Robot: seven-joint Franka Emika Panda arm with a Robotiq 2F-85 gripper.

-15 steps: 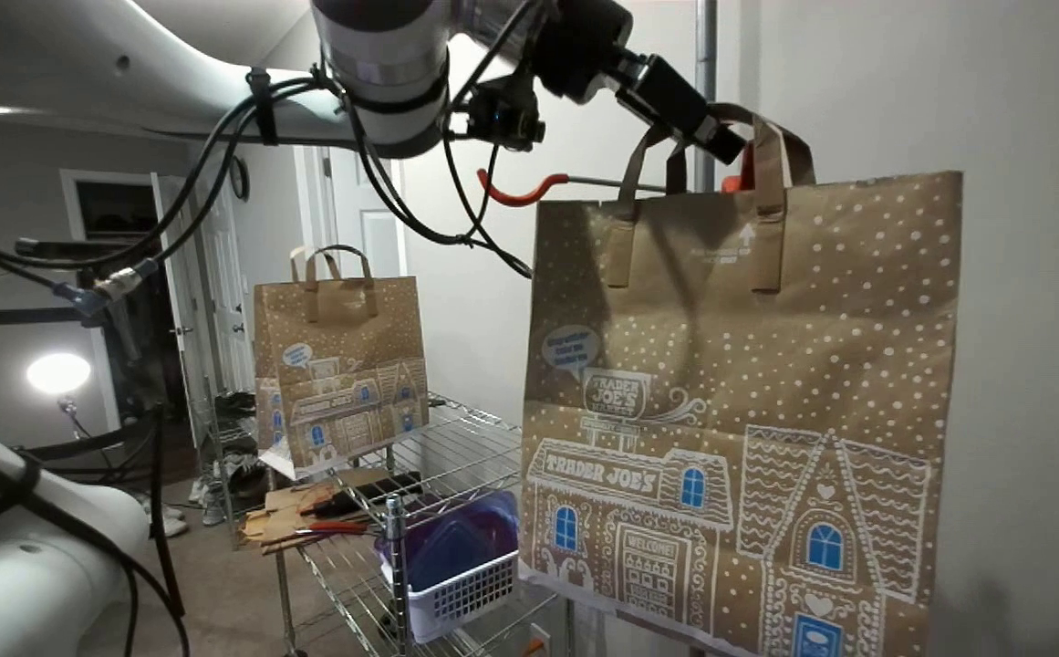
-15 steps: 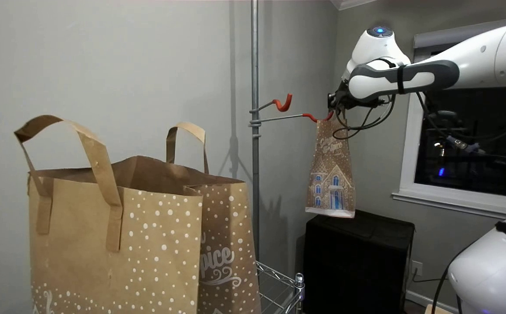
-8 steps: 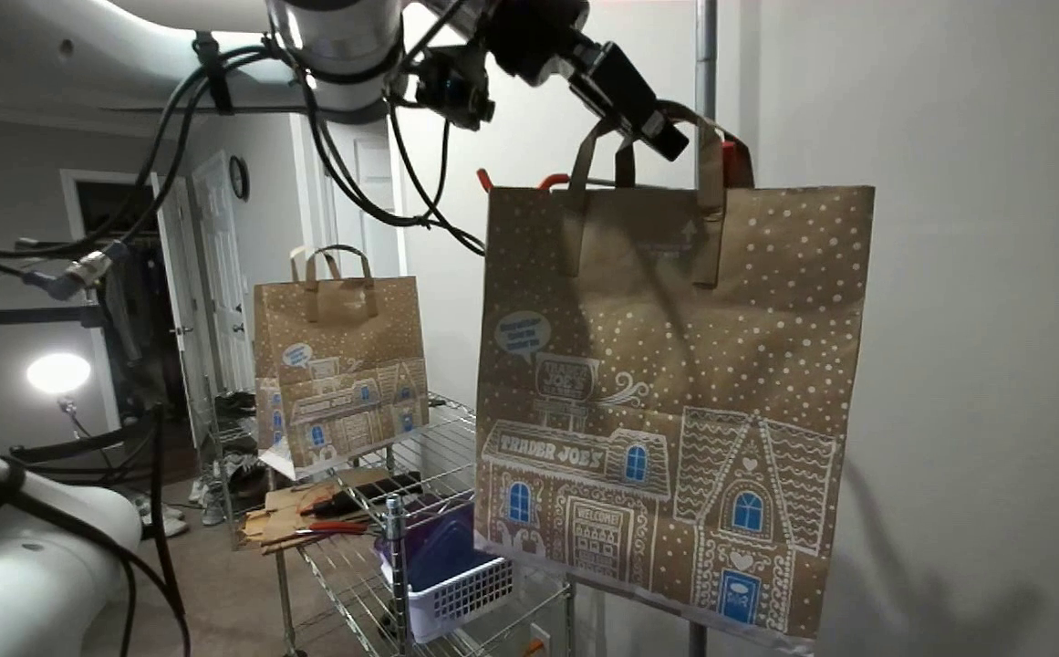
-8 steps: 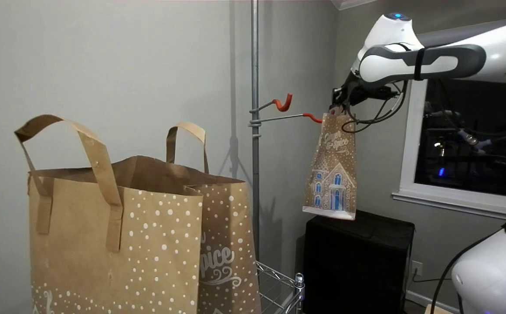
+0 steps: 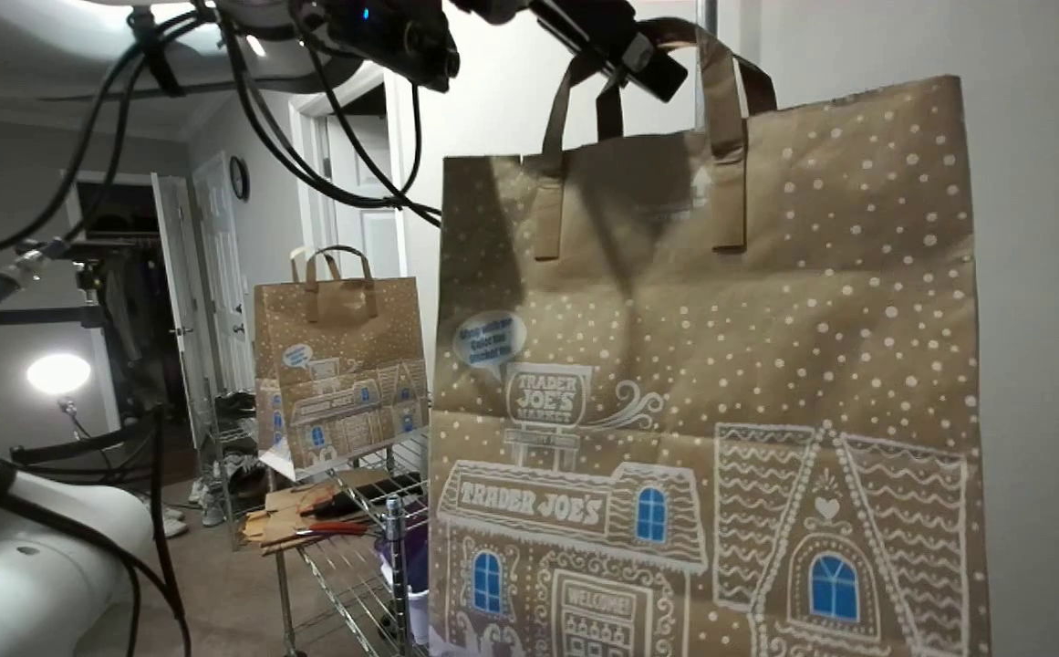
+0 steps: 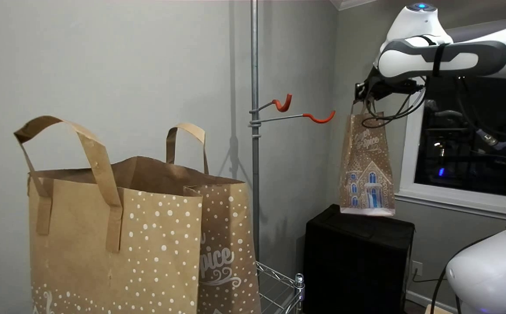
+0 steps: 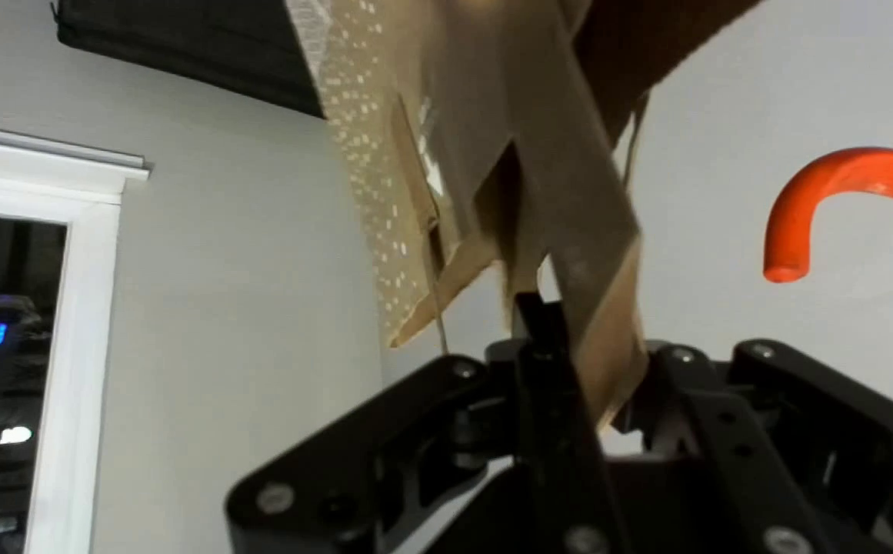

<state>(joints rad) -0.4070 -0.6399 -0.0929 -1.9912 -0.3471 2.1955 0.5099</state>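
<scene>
The Trader Joe's paper bag (image 5: 702, 365) hangs directly below the gripper (image 5: 661, 78), whose fingers (image 7: 544, 331) are clamped together on its paper handles (image 5: 722, 109); whether both handles lie fully within the grip cannot be made out. The bag's long axis runs close to vertical, mouth up, in line beneath the fingertips, so the single arm appears to bear it alone. Its narrow side panel (image 6: 368, 174) shows in an exterior view, where the long red-tipped hook (image 6: 320, 121) reaches out from the metal pole (image 6: 255, 196) toward the bag and stops short of it: bag and handles lie to the right of the hook's curved end, near but apart, and the gripper appears higher than that end. A shorter-looking red-tipped hook (image 6: 284, 107) sits farther left, close to the pole. The bag's bottom edge overlaps the top of the black covered box (image 6: 357, 257) in that view, and contact cannot be told. In an exterior view a second Trader Joe's bag (image 5: 347, 365) stands upright on the wire rack (image 5: 394, 529), farther off and to the left of the held one.
</scene>
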